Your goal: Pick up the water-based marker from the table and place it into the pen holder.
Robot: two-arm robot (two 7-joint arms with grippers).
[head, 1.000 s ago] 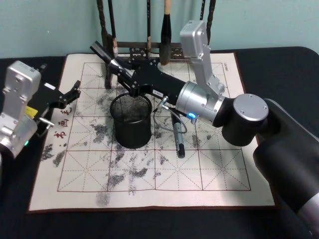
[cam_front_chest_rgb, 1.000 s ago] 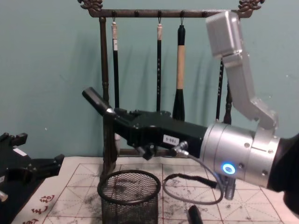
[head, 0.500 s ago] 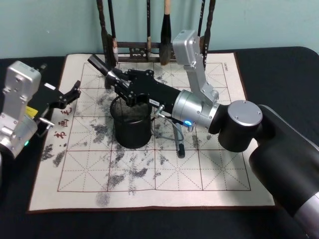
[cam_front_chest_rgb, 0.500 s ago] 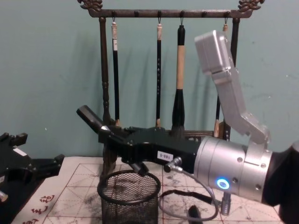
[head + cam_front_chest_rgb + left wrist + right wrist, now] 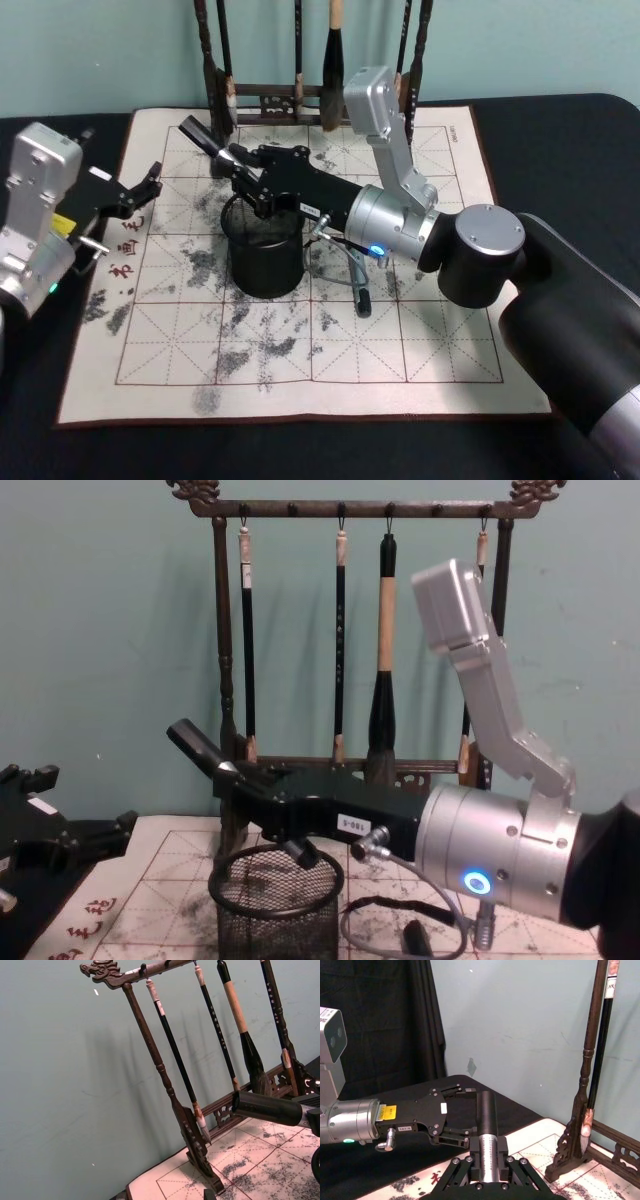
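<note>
The water-based marker [image 5: 205, 142], with a black cap and silver barrel, is held tilted in my right gripper [image 5: 240, 165], cap end up and away toward the left. It hangs just above the far rim of the pen holder [image 5: 265, 250], a black mesh cup on the mat. From the chest, the marker [image 5: 198, 748] and right gripper [image 5: 245, 785] sit above the pen holder [image 5: 275, 905]. The right wrist view looks along the marker [image 5: 486, 1110], clamped between the fingers. My left gripper [image 5: 140, 190] rests open at the mat's left edge, with nothing in it.
A dark wooden brush rack [image 5: 300, 95] with hanging brushes stands behind the holder at the mat's far edge. A dark pen [image 5: 358, 280] lies on the ink-stained calligraphy mat [image 5: 400, 340] right of the holder, under my right arm.
My right gripper has come down and a little toward me with the marker, closing the gap to the holder's rim. The left arm has not moved.
</note>
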